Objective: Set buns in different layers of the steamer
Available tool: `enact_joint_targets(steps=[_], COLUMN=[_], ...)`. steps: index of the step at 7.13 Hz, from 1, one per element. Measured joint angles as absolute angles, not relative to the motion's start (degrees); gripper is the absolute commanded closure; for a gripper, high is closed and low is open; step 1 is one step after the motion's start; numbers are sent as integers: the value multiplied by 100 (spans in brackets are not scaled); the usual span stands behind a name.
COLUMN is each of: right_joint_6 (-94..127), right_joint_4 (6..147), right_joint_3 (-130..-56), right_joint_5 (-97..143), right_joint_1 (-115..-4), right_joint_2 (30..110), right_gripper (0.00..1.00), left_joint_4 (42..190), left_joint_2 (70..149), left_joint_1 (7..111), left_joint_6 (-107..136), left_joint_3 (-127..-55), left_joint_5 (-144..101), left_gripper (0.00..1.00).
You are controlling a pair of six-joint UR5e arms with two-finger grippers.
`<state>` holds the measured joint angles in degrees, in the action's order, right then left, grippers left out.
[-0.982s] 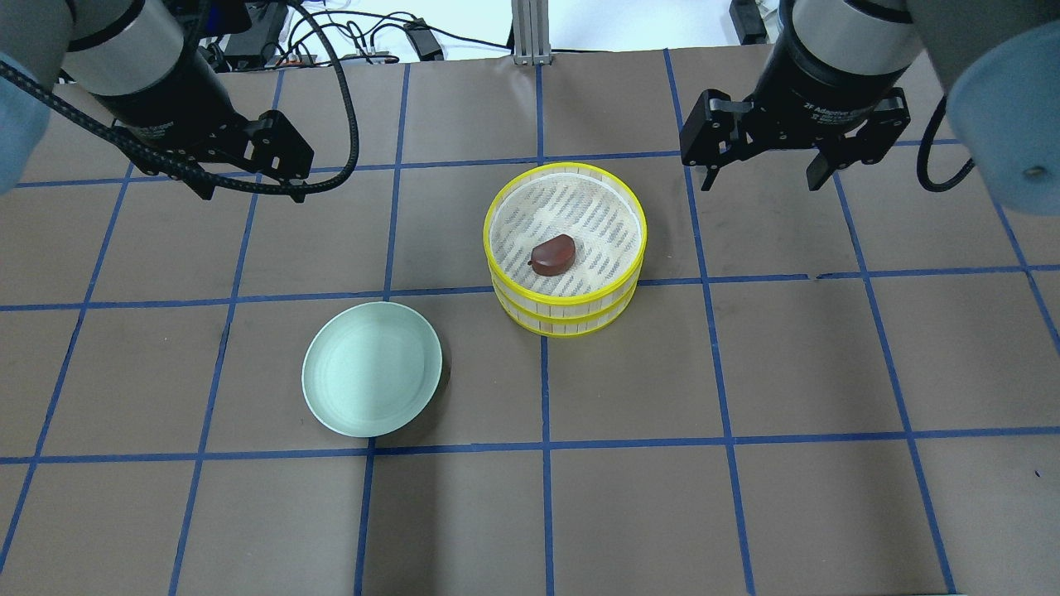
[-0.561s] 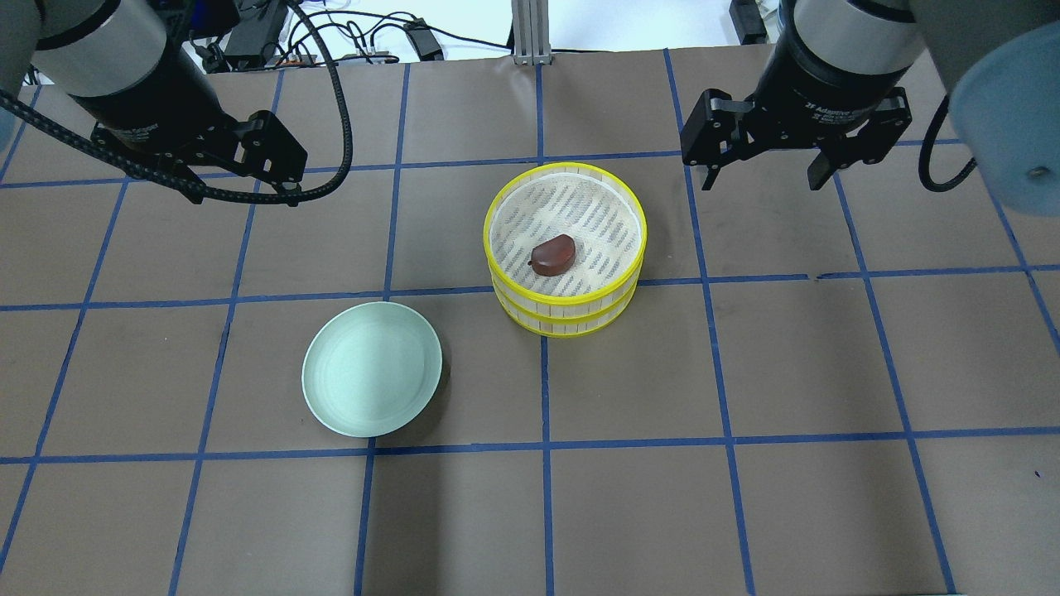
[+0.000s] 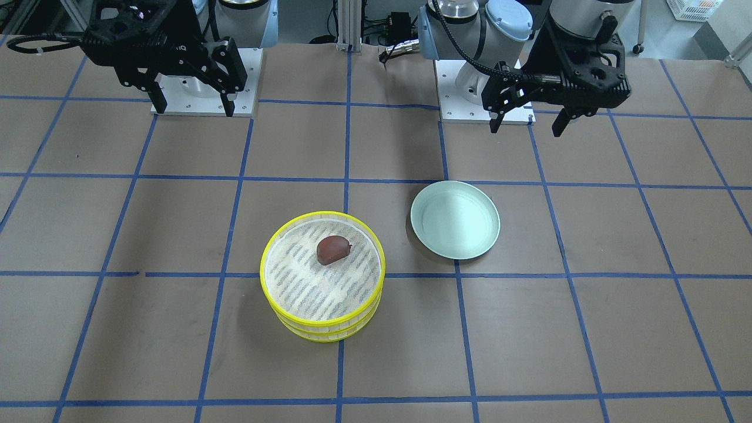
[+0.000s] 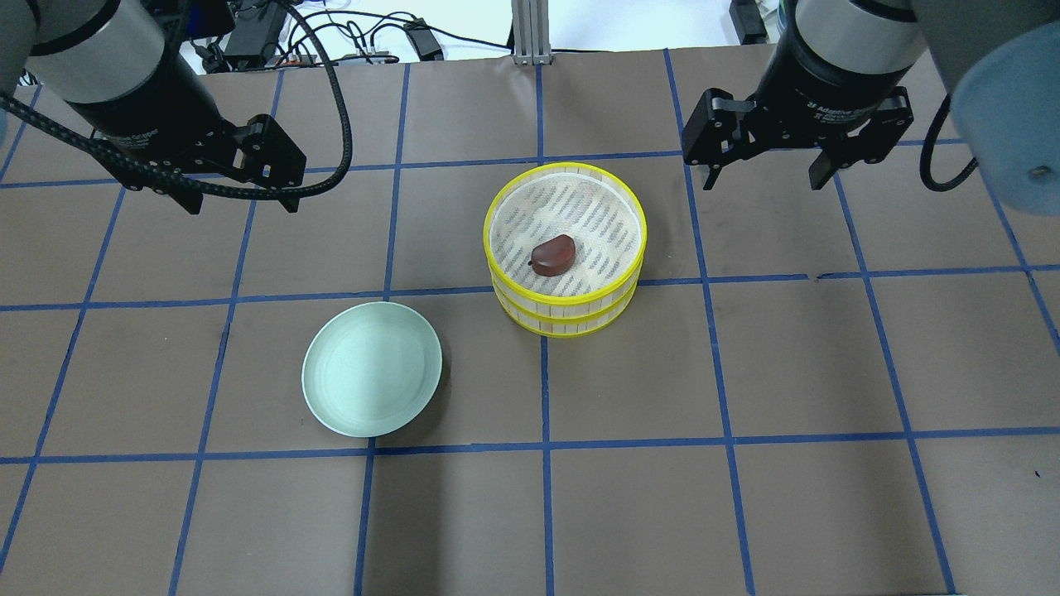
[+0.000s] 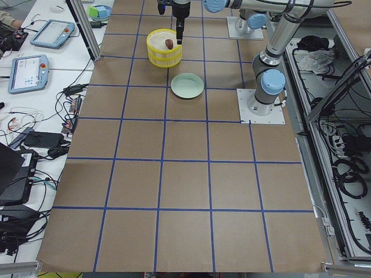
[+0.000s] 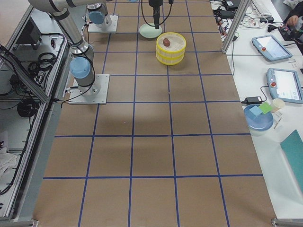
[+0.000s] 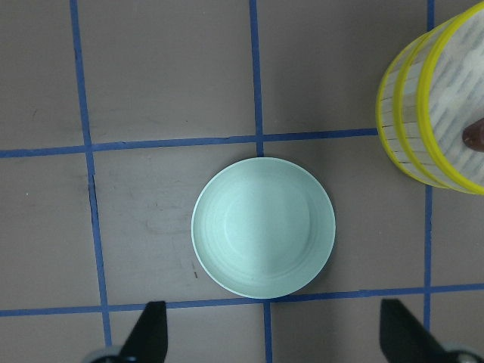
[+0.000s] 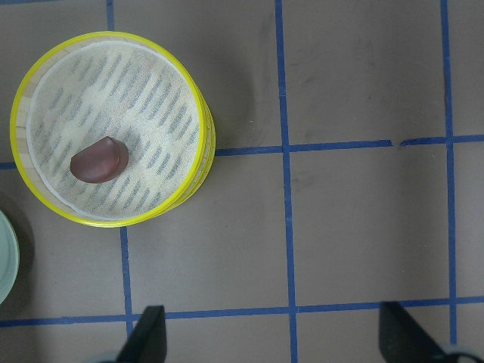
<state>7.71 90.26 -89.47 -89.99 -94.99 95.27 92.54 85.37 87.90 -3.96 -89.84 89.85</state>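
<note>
1. Steamer [image 4: 566, 312]: two yellow-rimmed tiers stacked near the middle of the brown surface [image 4: 745, 372], just beyond a crossing of blue tape lines in the overhead view.
2. One glossy dark reddish-brown bun [image 4: 553, 255] lies on the top tier's mesh floor, a little toward 7 o'clock from its centre.
3. The right claw [image 4: 763, 178] hangs above the surface with its jaws spread wide, gripping nothing. The steamer sits at about 8 o'clock from it, apart from both fingers.
4. The left claw [image 4: 240, 201] is likewise spread wide and grips nothing. The steamer lies at about 4 o'clock from it, well apart.
5. A pale green plate [image 4: 372, 368] rests at 8 o'clock from the steamer, near but not touching. In the left wrist view it sits at 12 o'clock, between the fingers [image 7: 147, 333].
6. Bare surface surrounds the steamer at 3 and 6 o'clock. The surface's far edge, at 12 o'clock, runs just behind both claws.
</note>
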Motion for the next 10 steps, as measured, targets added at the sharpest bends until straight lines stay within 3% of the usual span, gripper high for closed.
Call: enact_joint_targets(steps=[10], right_joint_6=[695], right_joint_4=[9018], right_joint_3=[-8947], right_joint_5=[-9030], right_joint_1=[-9501], right_joint_2=[9536], right_gripper=[0], left_joint_4=[9260], left_joint_2=[8576], left_joint_1=[8745], left_joint_6=[-413], left_joint_3=[-8998], left_joint_5=[9176], left_gripper=[0])
